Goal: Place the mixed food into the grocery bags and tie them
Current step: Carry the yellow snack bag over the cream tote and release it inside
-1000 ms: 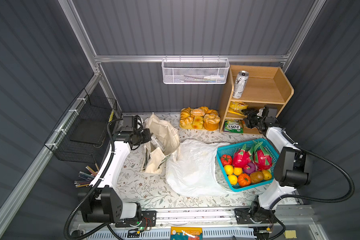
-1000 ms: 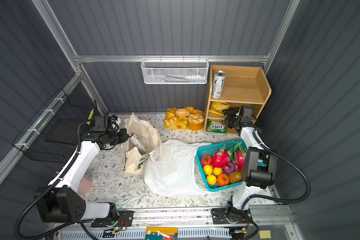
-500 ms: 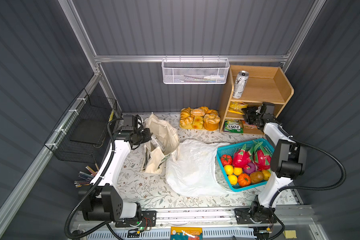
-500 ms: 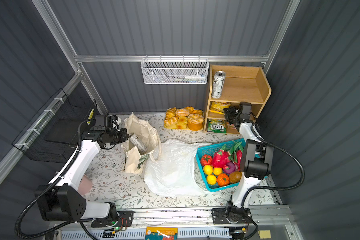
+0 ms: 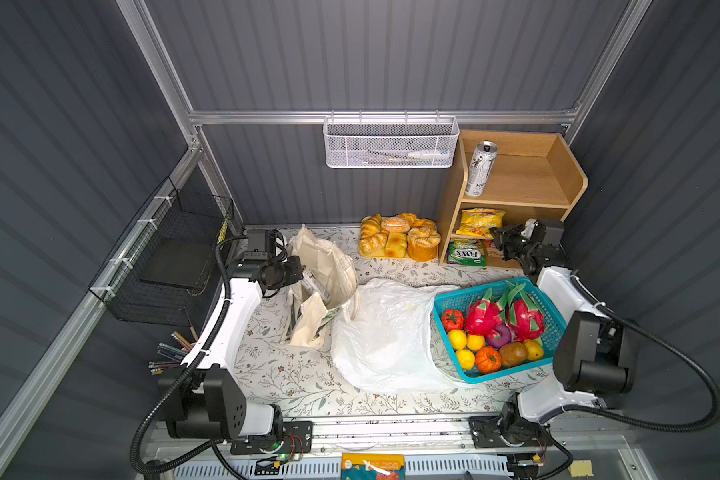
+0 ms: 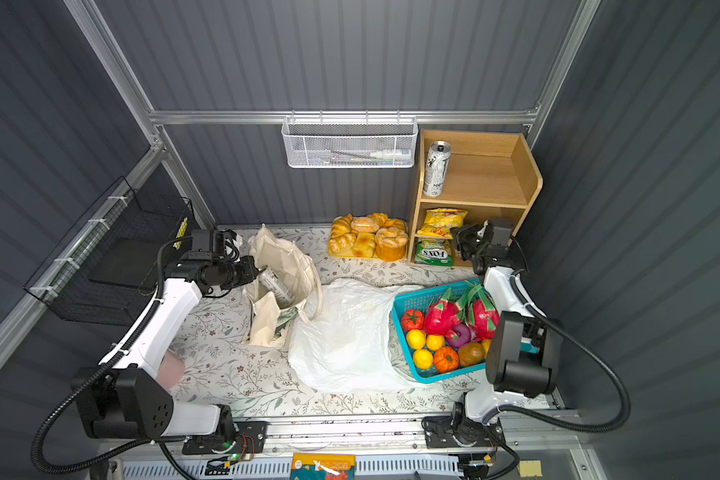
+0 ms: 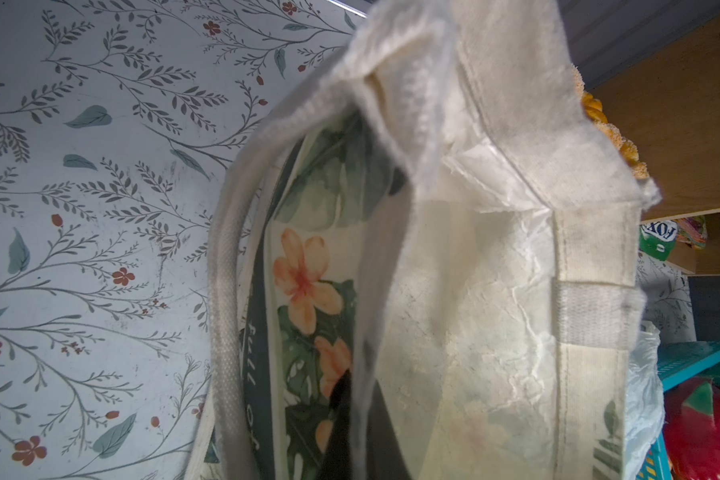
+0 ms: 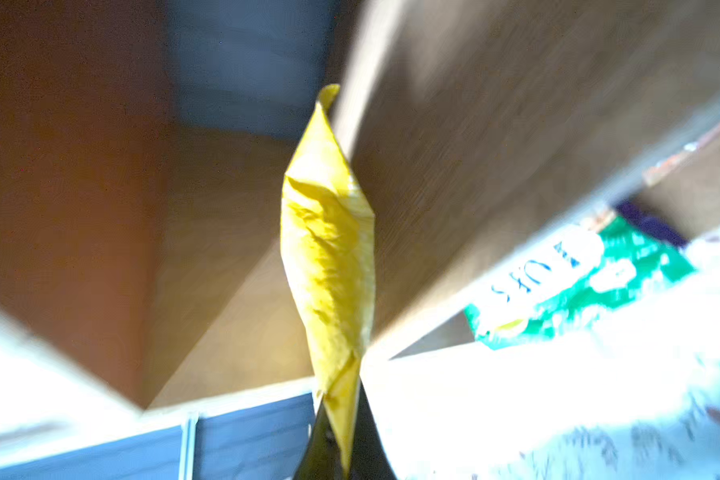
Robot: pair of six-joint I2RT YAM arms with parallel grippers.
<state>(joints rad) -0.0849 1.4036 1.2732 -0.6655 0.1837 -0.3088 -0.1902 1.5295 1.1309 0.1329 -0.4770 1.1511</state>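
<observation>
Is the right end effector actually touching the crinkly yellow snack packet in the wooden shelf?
Touching. The right wrist view shows the crinkly yellow snack packet with its end pinched between the shut jaws of the right end effector.

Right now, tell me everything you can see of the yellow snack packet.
The yellow snack packet is a crinkly, glossy pouch with orange print, in the wooden shelf unit, in the compartment under the drink can and above the green sweet packet. The right tool is shut on one end of it; in the right wrist view it shows edge-on, creased and pinched thin at the grip. Whether it rests on the board or hangs lifted I cannot tell.
</observation>
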